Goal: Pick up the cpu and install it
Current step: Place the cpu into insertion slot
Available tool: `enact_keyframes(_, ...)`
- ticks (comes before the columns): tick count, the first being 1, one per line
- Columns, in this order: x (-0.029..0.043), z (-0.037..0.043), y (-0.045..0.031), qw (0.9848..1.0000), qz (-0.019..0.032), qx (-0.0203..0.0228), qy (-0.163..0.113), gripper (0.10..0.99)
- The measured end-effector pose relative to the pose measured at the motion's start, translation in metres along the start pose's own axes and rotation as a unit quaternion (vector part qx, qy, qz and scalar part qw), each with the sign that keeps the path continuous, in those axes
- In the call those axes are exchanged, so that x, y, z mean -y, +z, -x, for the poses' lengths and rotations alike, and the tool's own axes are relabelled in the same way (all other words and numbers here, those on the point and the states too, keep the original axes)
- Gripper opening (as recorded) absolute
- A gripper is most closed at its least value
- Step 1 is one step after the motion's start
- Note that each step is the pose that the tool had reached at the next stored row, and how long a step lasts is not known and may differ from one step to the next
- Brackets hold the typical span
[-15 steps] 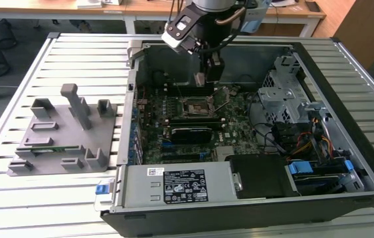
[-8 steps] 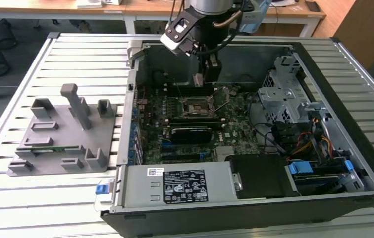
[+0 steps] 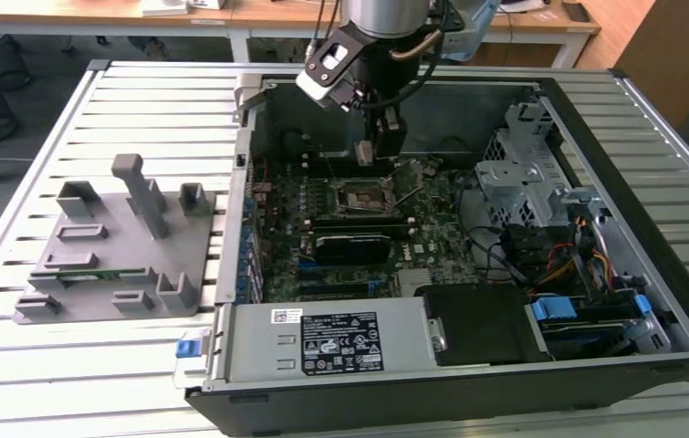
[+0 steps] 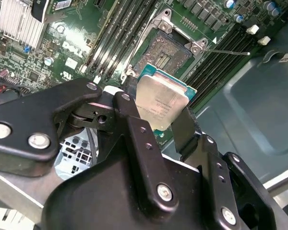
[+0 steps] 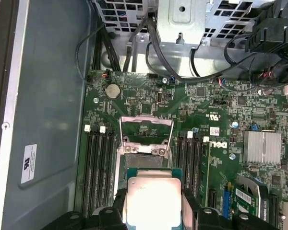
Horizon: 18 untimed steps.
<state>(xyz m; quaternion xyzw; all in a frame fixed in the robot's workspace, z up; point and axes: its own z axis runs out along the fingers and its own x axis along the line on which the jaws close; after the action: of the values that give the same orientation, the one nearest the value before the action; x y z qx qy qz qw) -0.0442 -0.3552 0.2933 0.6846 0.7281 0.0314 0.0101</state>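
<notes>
The cpu (image 4: 161, 103) (image 5: 152, 201) is a flat square chip with a silvery top and a thin green edge, and in both wrist views my gripper (image 4: 156, 117) (image 5: 153, 206) is shut on it, one black finger on each side. In the exterior view the gripper (image 3: 370, 153) hangs inside the open computer case, a little above and behind the cpu socket (image 3: 362, 196). The socket (image 4: 165, 52) (image 5: 144, 148) lies open with its metal load plate (image 5: 146, 129) flipped up. The chip is in the air, apart from the socket.
The motherboard (image 3: 319, 228) carries black memory slots (image 5: 100, 163) on both sides of the socket and a silver finned heatsink (image 5: 262, 147). A metal drive cage (image 3: 527, 173) and cables stand at the exterior view's right. A grey parts fixture (image 3: 113, 246) sits on the slatted table beside the case.
</notes>
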Motion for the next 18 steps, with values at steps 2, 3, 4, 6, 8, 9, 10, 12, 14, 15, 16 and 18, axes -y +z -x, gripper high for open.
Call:
enact_keyframes(2, 0.0002, 0.0001, 0.0028, 1.0, 0.0, 0.0, 0.0, 0.537)
enact_keyframes(3, 0.0002, 0.0001, 0.004, 1.0, 0.0001, -0.0001, 0.0, 0.537)
enact_keyframes(4, 0.0003, 0.0001, 0.0052, 1.0, 0.0001, -0.0001, 0.0, 0.537)
enact_keyframes(6, 0.0004, 0.0002, 0.0073, 1.0, 0.0, -0.0001, 0.0, 0.537)
enact_keyframes(8, 0.0005, 0.0001, 0.0094, 1.0, 0.0001, -0.0001, 0.0, 0.537)
enact_keyframes(9, 0.0007, -0.0001, 0.0118, 1.0, 0.0, 0.0, 0.0, 0.537)
enact_keyframes(10, 0.0009, -0.0006, 0.0165, 1.0, 0.0, -0.0001, 0.0, 0.537)
enact_keyframes(12, 0.001, -0.0005, 0.0184, 1.0, 0.0002, 0.0, 0.0, 0.537)
enact_keyframes(14, 0.0011, -0.0005, 0.0203, 1.0, 0.0003, -0.0001, 0.0, 0.537)
enact_keyframes(15, 0.0012, -0.0005, 0.0213, 1.0, 0.0003, -0.0001, 0.0, 0.537)
enact_keyframes(16, 0.0013, -0.0005, 0.0225, 1.0, 0.0003, -0.0001, 0.0, 0.537)
enact_keyframes(18, 0.0014, -0.0004, 0.0246, 1.0, 0.0003, 0.0, 0.0, 0.537)
